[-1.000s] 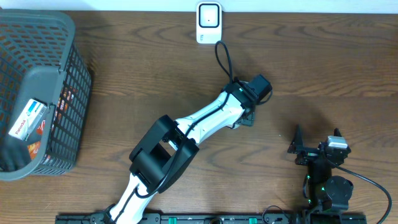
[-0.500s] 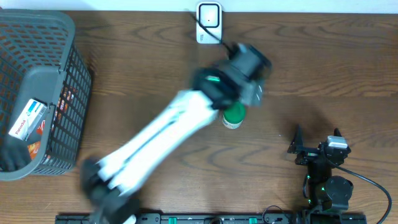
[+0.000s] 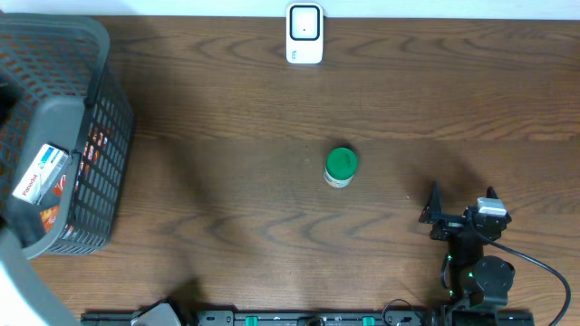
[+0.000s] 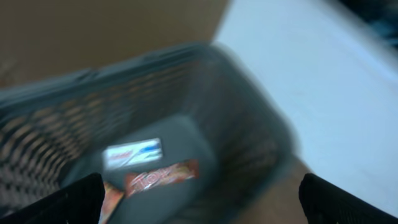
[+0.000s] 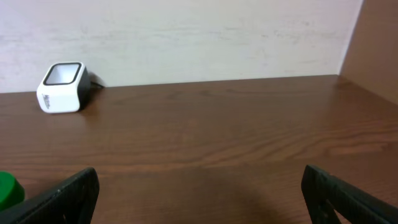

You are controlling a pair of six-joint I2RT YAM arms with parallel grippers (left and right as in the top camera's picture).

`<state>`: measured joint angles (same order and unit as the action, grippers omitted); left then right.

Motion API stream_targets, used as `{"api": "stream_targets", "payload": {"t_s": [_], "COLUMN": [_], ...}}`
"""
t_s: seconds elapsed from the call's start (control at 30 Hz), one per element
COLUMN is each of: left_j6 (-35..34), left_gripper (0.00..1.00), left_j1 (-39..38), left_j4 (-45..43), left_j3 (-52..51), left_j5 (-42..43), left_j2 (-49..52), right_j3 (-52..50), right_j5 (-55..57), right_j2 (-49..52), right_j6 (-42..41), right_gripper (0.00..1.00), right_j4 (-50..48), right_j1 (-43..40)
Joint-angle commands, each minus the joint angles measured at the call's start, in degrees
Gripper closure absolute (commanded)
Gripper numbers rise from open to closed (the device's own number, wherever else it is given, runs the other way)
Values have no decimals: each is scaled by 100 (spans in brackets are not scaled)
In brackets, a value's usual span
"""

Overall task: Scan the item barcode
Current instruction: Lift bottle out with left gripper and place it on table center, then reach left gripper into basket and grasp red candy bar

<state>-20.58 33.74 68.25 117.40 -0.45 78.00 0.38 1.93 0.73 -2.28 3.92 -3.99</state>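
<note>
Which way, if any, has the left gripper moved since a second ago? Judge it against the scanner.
Yes. From below the scanner, the left gripper swung leftward to above the basket.

I read the worktop (image 3: 227, 136) as dark brown wood with a clear grain and a low satin sheen. The right gripper (image 5: 199, 186) has fingers (image 5: 68, 196) that look like matt black plastic. Ahead of it, the scanner (image 5: 61, 87) has a smooth, slightly glossy white plastic shell. The wall (image 5: 199, 37) behind is pale, matt and faintly rough. To that gripper's left, the bottle cap (image 3: 341, 162) is smooth green plastic. Beneath the left gripper (image 4: 199, 193), the basket (image 4: 249, 124) is grey plastic lattice. It holds a shiny orange wrapper (image 4: 161, 176) and a white carton (image 4: 132, 153), both blurred.
</note>
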Motion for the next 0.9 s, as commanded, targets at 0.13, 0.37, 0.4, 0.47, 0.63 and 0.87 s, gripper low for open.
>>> {"api": "stream_targets", "payload": {"t_s": [0.13, 0.37, 0.4, 0.47, 0.63, 0.87], "left_j6": [-37, 1366, 1502, 1843, 2754, 3088], "left_gripper": [0, 0, 0, 1, 1, 1], "left_j1": [734, 623, 616, 590, 450, 352], "left_j4": [542, 404, 363, 251, -210, -1300], "left_j3": [-402, -688, -739, -892, -1519, -2787], "left_j5": [715, 417, 415, 566, 1012, 1010], "left_j2": [1456, 2605, 2702, 2909, 3158, 3213], "right_j3": [-7, -7, -7, -7, -7, -7], "right_j5": [11, 11, 11, 11, 11, 11], "right_j2": [-35, -35, -35, -35, -35, -35], "right_j6": [66, 66, 68, 66, 66, 66], "right_gripper": [1, 1, 1, 1, 1, 1], "right_j4": [17, 17, 17, 17, 17, 17], "right_j1": [33, 33, 33, 33, 33, 33]}}
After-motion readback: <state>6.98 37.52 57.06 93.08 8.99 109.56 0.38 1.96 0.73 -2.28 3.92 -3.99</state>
